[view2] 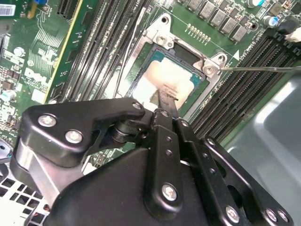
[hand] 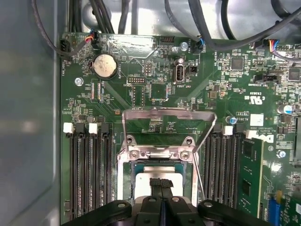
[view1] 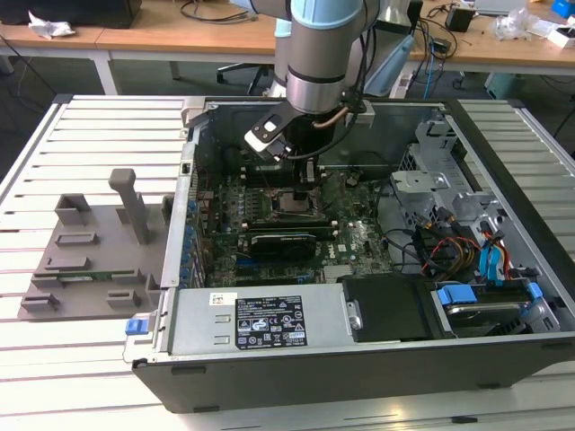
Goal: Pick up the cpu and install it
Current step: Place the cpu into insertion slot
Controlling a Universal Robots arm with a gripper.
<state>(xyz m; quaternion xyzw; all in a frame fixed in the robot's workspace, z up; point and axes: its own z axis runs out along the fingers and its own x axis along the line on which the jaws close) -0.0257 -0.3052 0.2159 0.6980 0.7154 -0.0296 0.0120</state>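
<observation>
Cpu (view2: 160, 77) lies flat in the socket (view2: 162, 35) on the motherboard (hand: 155, 89), silvery top up, inside the open computer case (view1: 180, 359). The end effector (hand: 161, 182) hangs right over it with its fingers pressed together and nothing held between them; I cannot tell whether the tips touch the metal top. The socket's lid (hand: 168, 113) stands raised. Memory slots (hand: 89, 174) flank the socket on both sides. In the exterior view, a grey fixture (view1: 90, 260) lies on the worktop (view1: 90, 117) at 9 o'clock from the case.

End effector (hand: 161, 184) pinched together over cpu (hand: 145, 180) in socket (hand: 124, 181)
</observation>
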